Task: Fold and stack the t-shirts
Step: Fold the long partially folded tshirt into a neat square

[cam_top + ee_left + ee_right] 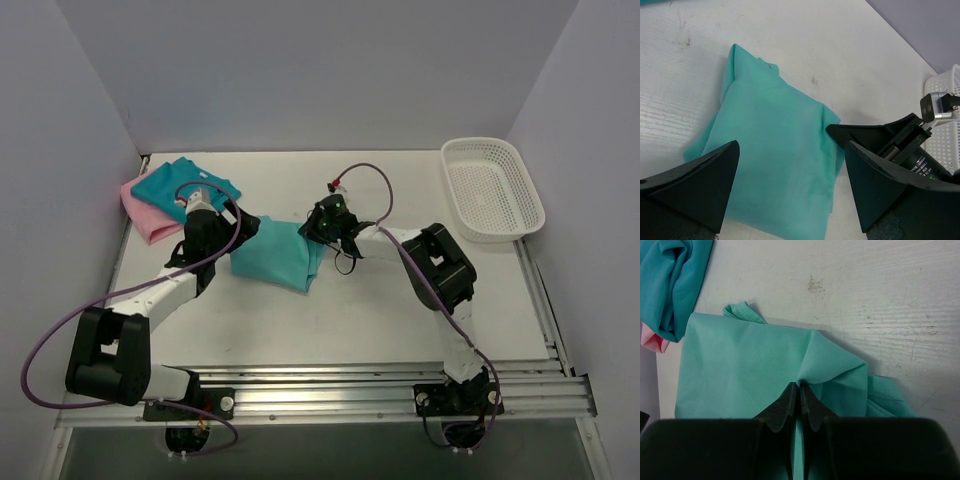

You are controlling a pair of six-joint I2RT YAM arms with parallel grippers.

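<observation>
tee in light sea-green cotton [270, 256] lying folded mid white bench [380, 310], right claw [800, 388] clamped together on a raised pinch of its right edge, left claw [791, 150] gaping wide over the opposite side, darker teal-blue tee [185, 185] piled on pink tee [145, 218] in the far left corner

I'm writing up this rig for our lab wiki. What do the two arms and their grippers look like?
Both the left arm and right arm have white links between bulky black joint housings. A purple cable runs along each. The left gripper and right gripper have matte black, wedge-shaped fingers. A small red connector sits by the right wrist.
</observation>
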